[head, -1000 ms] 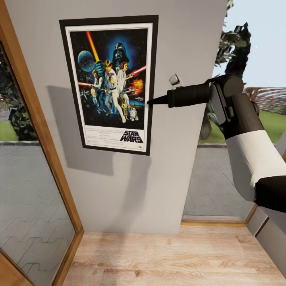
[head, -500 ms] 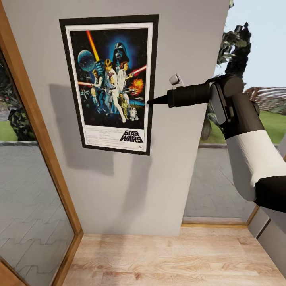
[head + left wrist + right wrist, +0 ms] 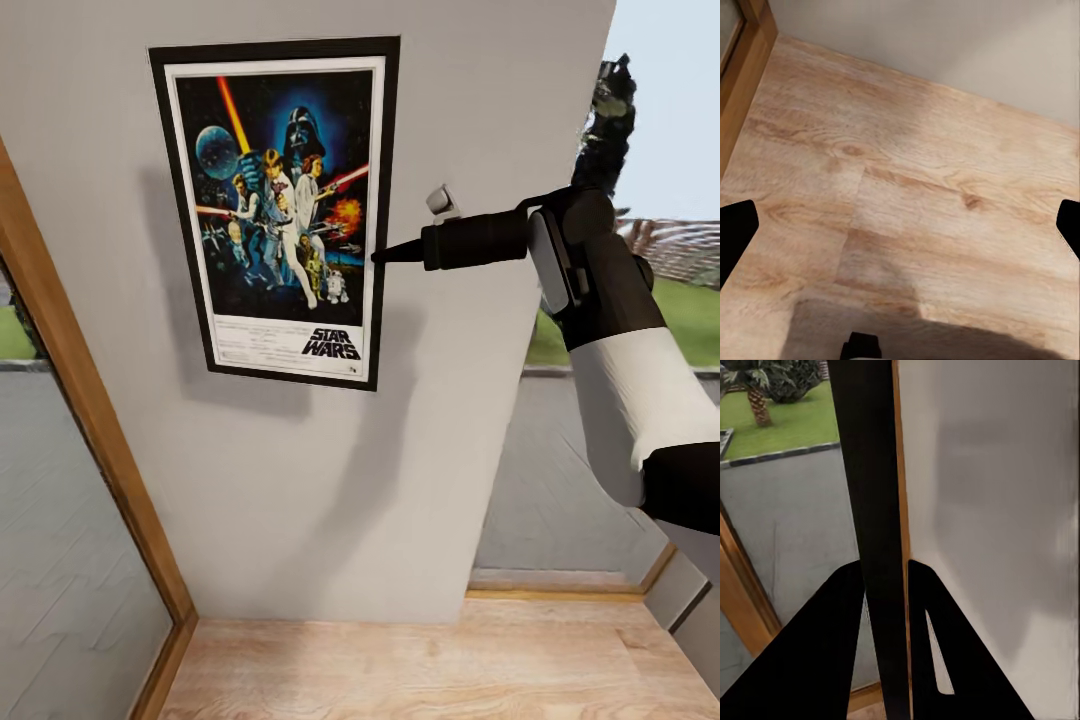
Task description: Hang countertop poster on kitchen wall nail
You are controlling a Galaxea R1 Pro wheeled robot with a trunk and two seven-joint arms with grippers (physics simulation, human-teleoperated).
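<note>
One tool, right (image 3: pixel 378 257), clamped on poster (image 3: pixel 280 210) edge.

wall (image 3: pixel 330 480): bare grey below poster (image 3: pixel 280 210) | wooden window frame (image 3: pixel 90 440): blocks left side | plank floor (image 3: pixel 430 670): open | right gripper (image 3: pixel 378 256): against poster's right edge

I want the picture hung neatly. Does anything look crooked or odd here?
The poster is held in front of the grey wall slightly tilted, its bottom edge sloping down to the right. The right gripper pinches its right edge, so it is not hanging freely yet. No damage shows.
</note>
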